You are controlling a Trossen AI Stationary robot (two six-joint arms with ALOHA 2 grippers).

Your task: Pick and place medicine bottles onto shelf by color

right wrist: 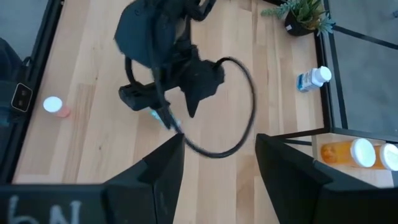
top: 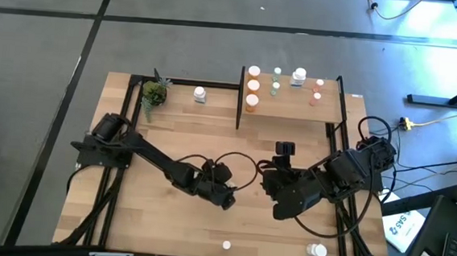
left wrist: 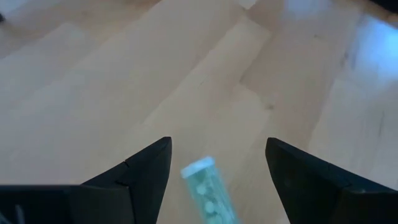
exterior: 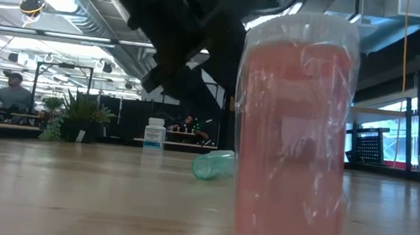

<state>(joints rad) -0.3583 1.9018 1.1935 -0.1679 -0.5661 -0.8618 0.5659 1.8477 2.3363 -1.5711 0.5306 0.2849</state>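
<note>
A green medicine bottle with a white cap lies on its side on the table. My left gripper is open and low over it, one finger on either side and neither touching. The low view shows the same green bottle lying under the dark arm. My right gripper hangs open and empty, high over the table's middle right. The shelf at the far right carries orange bottles on its left end, and green, white and pinkish ones further right.
A white bottle and a potted plant stand at the far left of the table. A pinkish bottle and a white one stand near the front edge. Bare wood lies between the grippers and the shelf.
</note>
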